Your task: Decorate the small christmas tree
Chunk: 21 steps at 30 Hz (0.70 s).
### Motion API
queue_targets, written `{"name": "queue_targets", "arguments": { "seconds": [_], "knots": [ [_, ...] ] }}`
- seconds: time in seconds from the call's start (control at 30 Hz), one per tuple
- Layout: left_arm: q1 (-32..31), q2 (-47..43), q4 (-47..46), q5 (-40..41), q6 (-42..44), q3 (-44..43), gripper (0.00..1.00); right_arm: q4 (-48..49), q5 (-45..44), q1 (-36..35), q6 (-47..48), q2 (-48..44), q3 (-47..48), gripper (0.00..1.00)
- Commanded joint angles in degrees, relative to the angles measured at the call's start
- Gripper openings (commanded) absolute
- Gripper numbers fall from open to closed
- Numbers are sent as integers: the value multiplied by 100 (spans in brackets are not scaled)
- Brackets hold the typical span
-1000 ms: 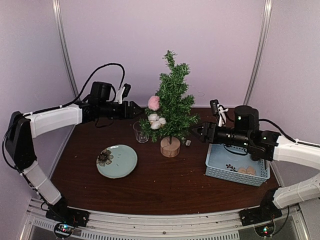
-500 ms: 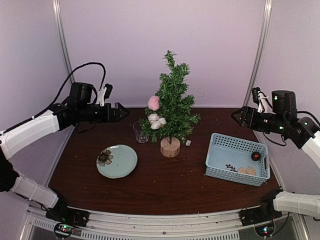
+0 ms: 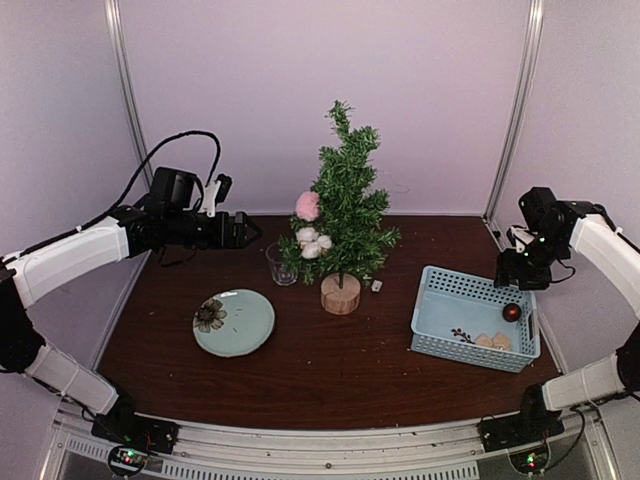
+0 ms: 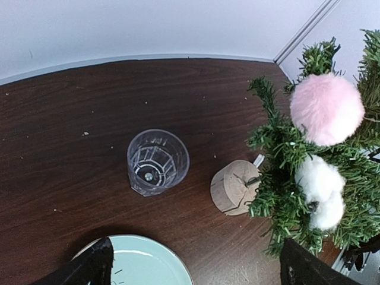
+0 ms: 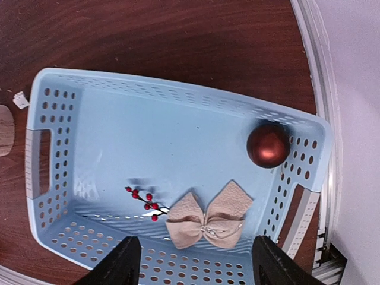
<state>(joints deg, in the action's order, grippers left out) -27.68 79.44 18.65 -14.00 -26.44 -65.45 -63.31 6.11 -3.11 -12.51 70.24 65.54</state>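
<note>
The small christmas tree (image 3: 345, 210) stands mid-table on its wood stump (image 3: 340, 293), with a pink pompom (image 3: 308, 206) and white cotton balls (image 3: 312, 241) on its left branches. Left of the tree my left gripper (image 3: 243, 231) hovers open and empty; its wrist view shows the stump (image 4: 234, 187), the pompom (image 4: 326, 108) and its own open gripper (image 4: 196, 267). My right gripper (image 3: 515, 278) points down over the blue basket (image 3: 440, 320), open and empty. Below that gripper (image 5: 195, 264) lie a red ball (image 5: 268, 144), a beige bow (image 5: 208, 217) and a red berry sprig (image 5: 144, 199).
A clear drinking glass (image 3: 281, 264) stands just left of the tree. A teal plate (image 3: 234, 322) with a flower print lies nearer the front left. A small white tag (image 3: 376, 286) lies beside the stump. Booth walls close in on both sides.
My left gripper opened wide and drew back left. My right arm swung away from the tree to the right and now points down over the basket.
</note>
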Motion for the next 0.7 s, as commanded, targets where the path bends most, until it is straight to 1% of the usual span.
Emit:
{"name": "queue_targets", "arguments": {
  "seconds": [0.0, 0.07, 0.13, 0.2, 0.33, 0.4, 0.5, 0.67],
  "knots": [
    [35, 62, -75, -159, 71, -235, 98, -189, -584, 373, 284, 332, 100, 66],
    [35, 100, -113, -113, 17, -231, 98, -178, -539, 576, 425, 720, 232, 66],
    [35, 160, -166, -51, -12, -237, 98, -328, -583, 601, 668, 1144, 395, 65],
    [35, 222, -182, 42, -91, -279, 98, -286, -914, 606, 870, 1406, 392, 62],
    [35, 251, -452, 56, -291, -211, 98, 141, -1100, 609, 885, 1637, 291, 58],
    [35, 237, -572, -36, -296, -197, 98, 220, -1373, 610, 978, 1822, 225, 57],
    [35, 189, -610, -140, -146, -196, 98, 344, -1756, 610, 1103, 1939, 144, 58],
    [35, 12, -779, -178, -112, -60, 97, 486, -1877, 608, 1170, 2228, 151, 60]
  ]
}}
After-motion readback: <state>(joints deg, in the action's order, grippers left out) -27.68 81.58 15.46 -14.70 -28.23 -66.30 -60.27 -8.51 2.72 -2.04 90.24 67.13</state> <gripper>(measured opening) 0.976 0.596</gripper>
